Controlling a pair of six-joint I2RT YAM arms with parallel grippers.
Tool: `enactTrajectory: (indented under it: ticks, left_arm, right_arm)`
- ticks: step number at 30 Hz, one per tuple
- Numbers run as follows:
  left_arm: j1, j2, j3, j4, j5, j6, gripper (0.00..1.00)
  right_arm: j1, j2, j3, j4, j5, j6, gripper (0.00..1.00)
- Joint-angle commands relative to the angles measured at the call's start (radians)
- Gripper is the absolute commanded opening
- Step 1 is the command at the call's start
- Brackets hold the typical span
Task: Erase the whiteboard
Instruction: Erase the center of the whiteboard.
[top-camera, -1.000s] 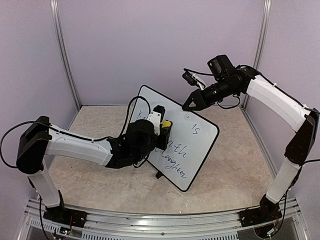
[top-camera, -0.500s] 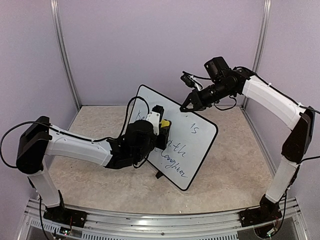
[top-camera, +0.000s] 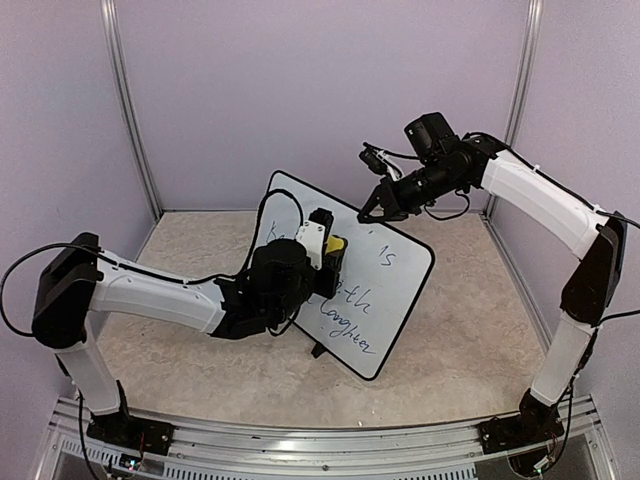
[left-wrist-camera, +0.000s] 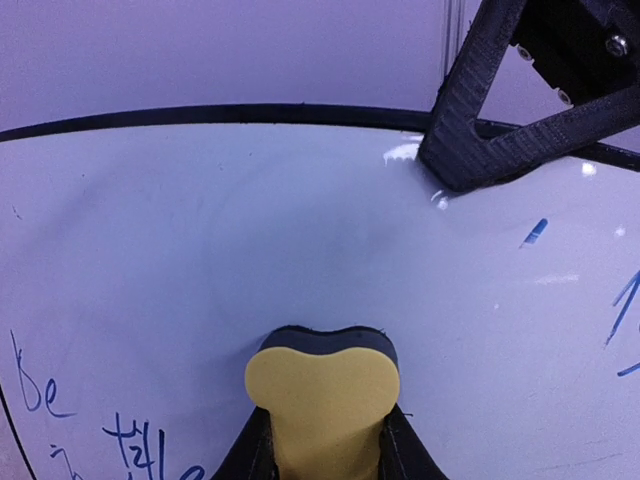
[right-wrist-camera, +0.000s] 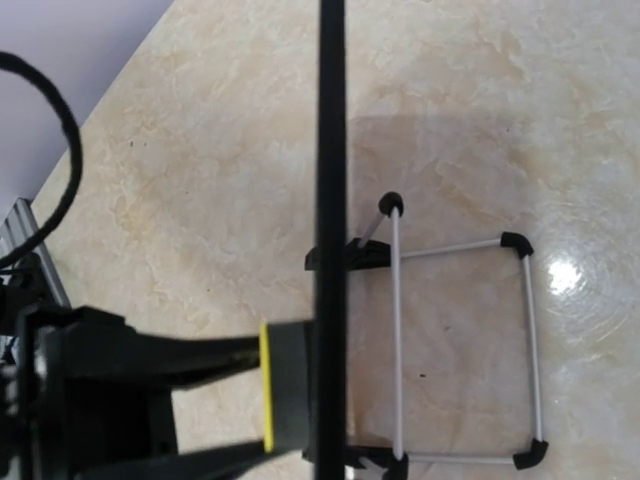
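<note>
The left tool (top-camera: 328, 258) is clenched on a yellow foam eraser (left-wrist-camera: 322, 395) with a dark felt face. That face lies flat against the large white whiteboard (top-camera: 395, 290) with the thin black frame, in its upper left part. The patch of board just above the eraser is bare. Blue handwritten words (top-camera: 345, 333) run from the eraser down to the near right corner, and a short blue word (top-camera: 390, 258) sits to the right.

The right tool (top-camera: 372, 212) is clenched at the far top edge of the board. From the left wrist view one finger lies over the front of the frame, so it appears to pinch the edge and steady it.

The whiteboard stands tilted back on a thin wire stand (right-wrist-camera: 465, 350) with small black feet, in the middle of the beige marble-patterned tabletop (top-camera: 200, 360), turned so that its right end comes nearer.

The step in hand looks like wiping, with most of the writing yet to go. To do it well:
- Hold the felt flat on the surface, not on an edge.
- Press lightly. The stand is slight and a hard push could tip the board backward or slide it.
- Let the right tool take the push at the top edge.
- Sweep in overlapping passes toward the near right corner, following the lines of text.
- Mind the left arm's cable, which hangs close to the board face.
</note>
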Motion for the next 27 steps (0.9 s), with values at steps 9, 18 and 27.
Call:
enactTrajectory:
  ticks: [9,18,27]
  left_arm:
    - [-0.054,0.143,0.217,-0.033,0.112,0.127,0.12]
    - [-0.071,0.113,0.178,-0.029,0.179,0.118,0.12]
    - [-0.096,0.069,0.143,-0.022,0.204,0.099,0.12]
  right_arm:
    - [0.090,-0.011,0.037,0.020,-0.101,-0.007,0.00]
    - [0.090,-0.015,0.038,0.025,-0.096,-0.004,0.00]
    - [0.090,-0.016,0.037,0.029,-0.094,-0.003,0.00]
